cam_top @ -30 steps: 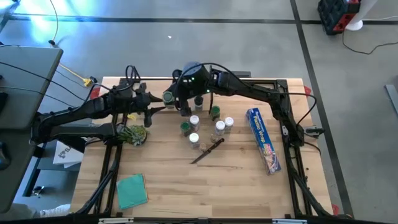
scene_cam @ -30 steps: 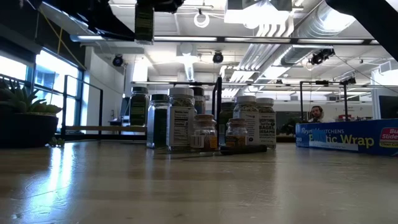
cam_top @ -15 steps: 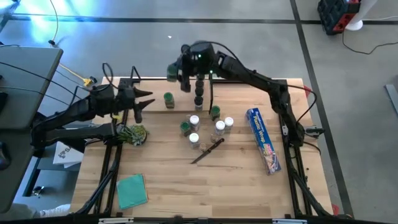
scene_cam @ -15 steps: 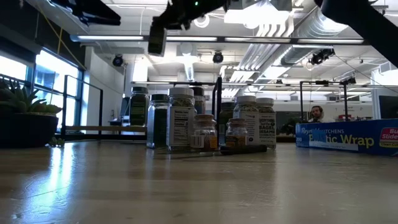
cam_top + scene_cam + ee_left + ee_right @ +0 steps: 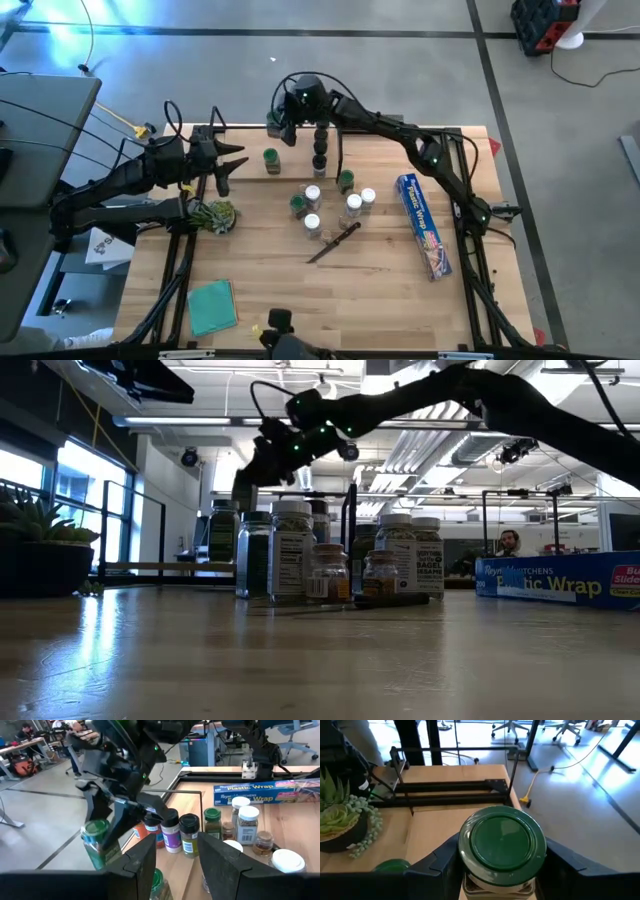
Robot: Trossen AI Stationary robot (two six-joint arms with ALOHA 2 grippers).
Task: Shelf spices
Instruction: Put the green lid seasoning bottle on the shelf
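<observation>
**High view: one jar in the air, lots more to go**

High view shows the right tool [image 5: 280, 125] out over the far back of the bench [image 5: 380, 290]. It holds a green-capped jar [image 5: 501, 842], and the fingers hug the jar on both sides. The left tool [image 5: 228, 160] hangs near the back left of the bench. Its fingers are a bit apart and hold nothing.

I think the job is only partly done. A row of dark-capped jars [image 5: 320, 150] stands at the back, with one green-capped one just beside it. I cannot tell if they stand on the shelf [image 5: 150, 567] or on the bench. About six loose jars [image 5: 313, 193] wait in the middle of the bench, near the knife [image 5: 335, 240] and the blue wrap box [image 5: 424, 225]. All of those need to go up, and so does the jar in the air.

Low view shows something the high view cannot: the held jar is up above the shelf plank and not set down yet. The right wrist view shows the round green cap close up, snug between the fingers. The left wrist view sees that same jar from the side, and it shows the labels on the dark-capped jars too.
</observation>
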